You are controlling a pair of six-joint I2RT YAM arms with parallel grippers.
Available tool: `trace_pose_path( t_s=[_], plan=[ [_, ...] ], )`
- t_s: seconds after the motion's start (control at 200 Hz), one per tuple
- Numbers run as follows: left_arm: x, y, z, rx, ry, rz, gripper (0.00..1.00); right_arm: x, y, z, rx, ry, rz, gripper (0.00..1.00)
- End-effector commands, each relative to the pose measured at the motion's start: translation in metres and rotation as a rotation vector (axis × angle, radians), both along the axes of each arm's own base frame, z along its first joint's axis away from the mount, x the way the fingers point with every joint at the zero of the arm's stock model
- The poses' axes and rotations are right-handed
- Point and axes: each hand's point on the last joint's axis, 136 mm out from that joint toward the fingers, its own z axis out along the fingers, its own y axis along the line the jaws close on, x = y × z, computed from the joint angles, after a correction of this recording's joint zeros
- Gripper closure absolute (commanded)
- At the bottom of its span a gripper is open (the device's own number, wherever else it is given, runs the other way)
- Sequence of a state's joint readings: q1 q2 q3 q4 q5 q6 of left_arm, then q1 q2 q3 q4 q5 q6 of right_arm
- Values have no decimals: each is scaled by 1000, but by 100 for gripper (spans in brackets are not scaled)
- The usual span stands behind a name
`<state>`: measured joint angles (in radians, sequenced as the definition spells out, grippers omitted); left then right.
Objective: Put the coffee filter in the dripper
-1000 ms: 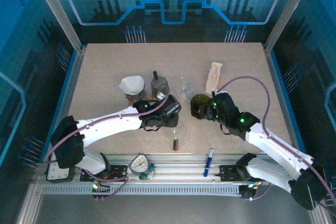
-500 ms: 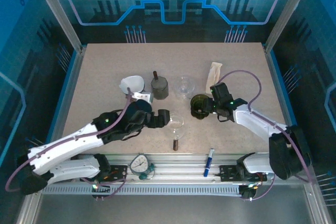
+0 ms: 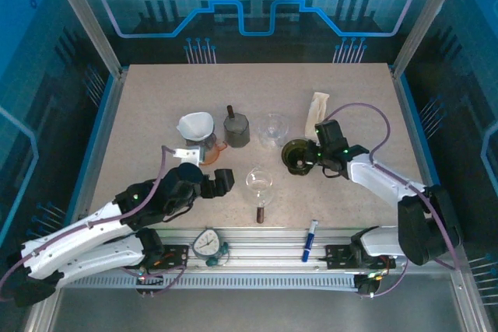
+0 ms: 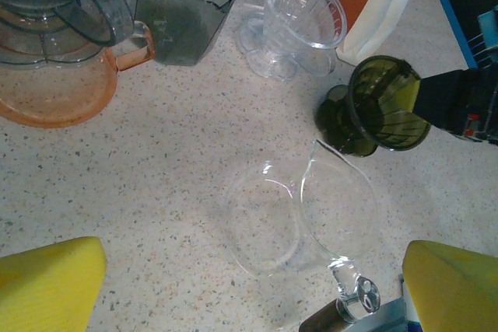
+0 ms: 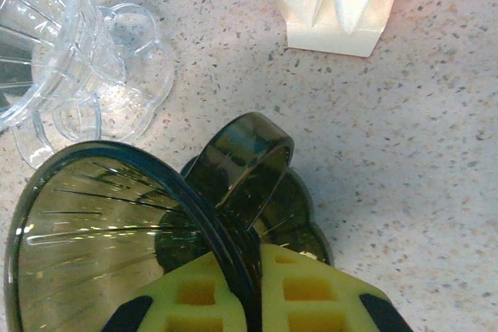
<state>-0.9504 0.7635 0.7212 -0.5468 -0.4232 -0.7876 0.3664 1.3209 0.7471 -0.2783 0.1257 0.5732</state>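
The white coffee filter point(image 3: 195, 124) sits mouth-up in a smoky grey dripper point(image 4: 70, 5) on an orange glass base point(image 4: 47, 91), left of the table's middle. My left gripper point(image 3: 221, 180) is open and apart from it, near and to its right; its yellow pads point(image 4: 47, 285) frame a clear glass server point(image 4: 299, 215). My right gripper point(image 3: 313, 157) is shut on the rim of a dark green dripper point(image 3: 296, 157), one pad inside the cone and one outside point(image 5: 253, 293). That dripper point(image 5: 101, 223) stands on the table with nothing in it.
A clear plastic dripper point(image 3: 274, 127) and a grey hexagonal cup point(image 3: 236, 128) stand behind the server. A cream pack of filters point(image 3: 317, 112) lies at the back right. A blue pen point(image 3: 310, 239) and a round timer point(image 3: 208, 242) rest on the near rail.
My left arm has drawn back toward the near left and its jaws have opened wide. My right gripper has closed on the green dripper's rim.
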Motion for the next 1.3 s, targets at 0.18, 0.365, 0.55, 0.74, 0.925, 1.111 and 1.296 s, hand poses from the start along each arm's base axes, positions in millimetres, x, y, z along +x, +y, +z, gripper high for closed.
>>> trace_pose_path(
  t_s=[0.18, 0.365, 0.55, 0.74, 0.925, 1.111, 1.296],
  plan=[
    [-1, 8, 1, -9, -23, 21, 1, -36, 8, 63, 74, -65, 127, 100],
    [-2, 13, 0, -5, -31, 32, 1, -65, 53, 127, 153, -113, 316, 100],
    [-2, 19, 0, 4, -39, 49, 1, -94, 116, 149, 176, -67, 525, 100],
    [-4, 25, 2, 0, -50, 60, 1, -97, 150, 136, 159, 7, 600, 100],
    [-6, 29, 0, -4, -52, 67, 1, -93, 159, 121, 118, 46, 613, 100],
    [-6, 29, -4, -3, -47, 69, 1, -89, 156, 108, 73, 76, 602, 100],
    [-6, 29, -3, -1, -52, 66, 1, -83, 155, 106, 71, 74, 589, 100]
  ],
)
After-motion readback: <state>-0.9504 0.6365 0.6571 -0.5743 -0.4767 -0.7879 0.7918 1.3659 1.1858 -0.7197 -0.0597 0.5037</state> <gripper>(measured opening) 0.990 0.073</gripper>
